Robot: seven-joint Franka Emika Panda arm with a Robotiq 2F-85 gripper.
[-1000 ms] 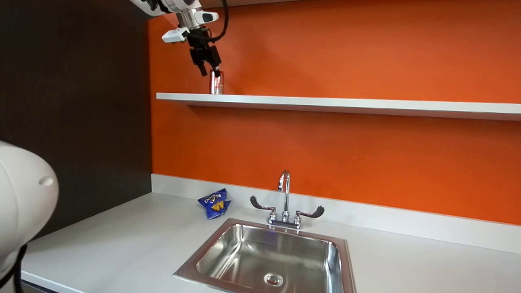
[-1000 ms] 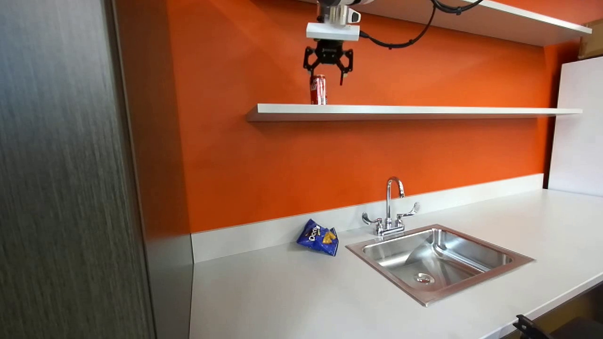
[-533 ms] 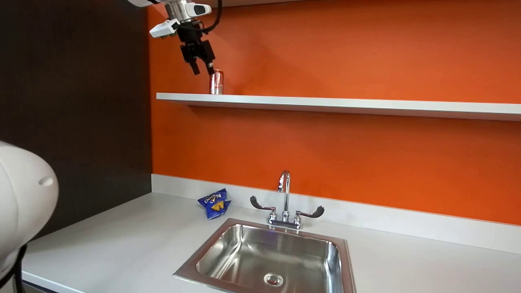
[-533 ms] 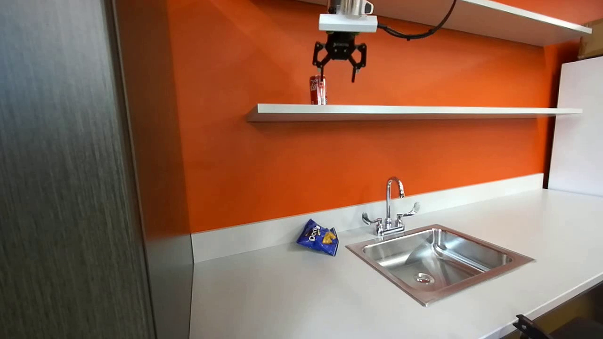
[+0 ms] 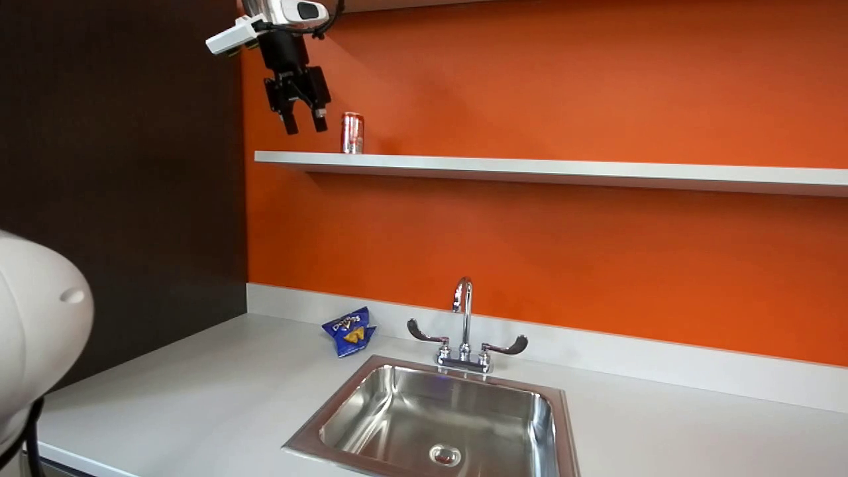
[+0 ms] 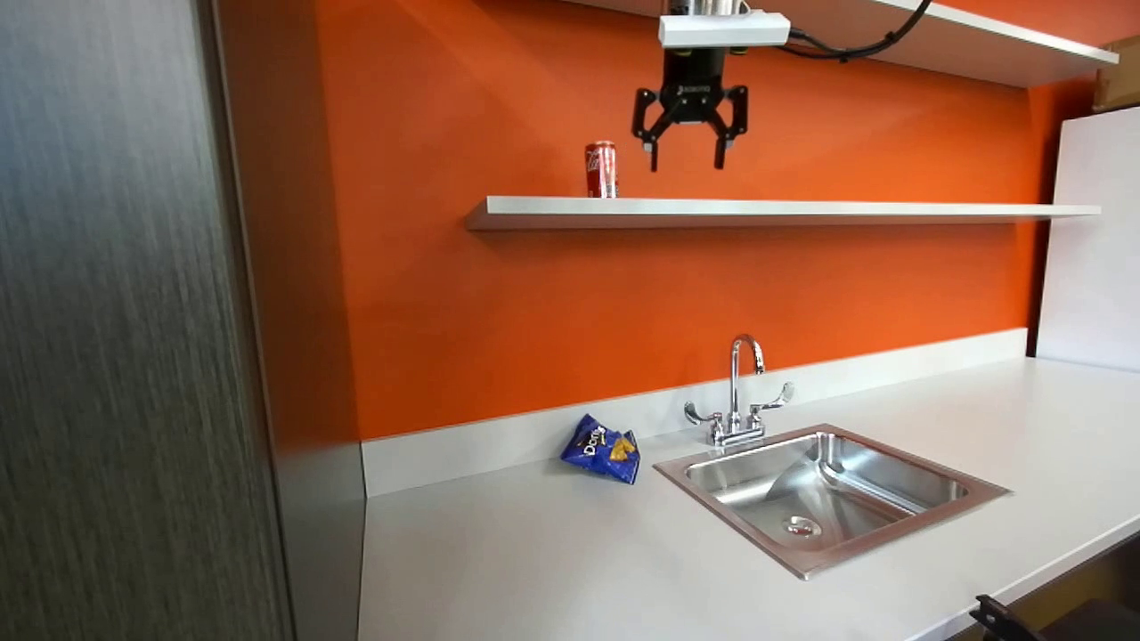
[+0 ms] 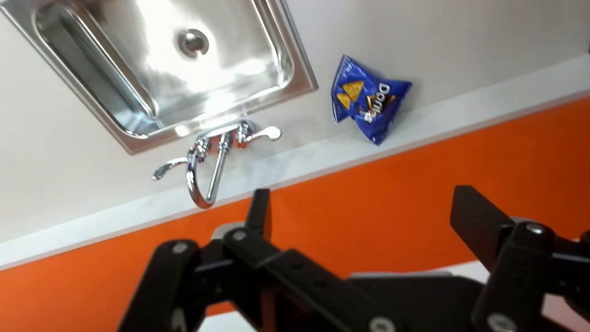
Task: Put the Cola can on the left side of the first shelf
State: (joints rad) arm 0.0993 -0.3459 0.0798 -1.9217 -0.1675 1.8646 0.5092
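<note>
The Cola can (image 5: 352, 134) is small and red with a silver top. It stands upright near the left end of the first shelf (image 5: 530, 167), a long white board on the orange wall. Both also show in an exterior view, the can (image 6: 601, 171) and the shelf (image 6: 757, 208). My gripper (image 5: 307, 130) is open and empty, apart from the can and in front of the shelf. In an exterior view the gripper (image 6: 687, 166) hangs to the right of the can with its fingers pointing down. In the wrist view the gripper (image 7: 362, 190) has nothing between its fingers; the can is out of that view.
A blue chip packet (image 5: 349, 331) lies on the counter below, beside the steel sink (image 5: 334, 405) and the faucet (image 5: 466, 318). A higher white shelf (image 6: 997, 67) is above the arm's end. A dark panel (image 5: 126, 165) bounds the left side.
My gripper has moved away from the can, leftward in an exterior view and rightward in an exterior view. One finger overlapped the can earlier; now there is a gap. The can has stayed still.
</note>
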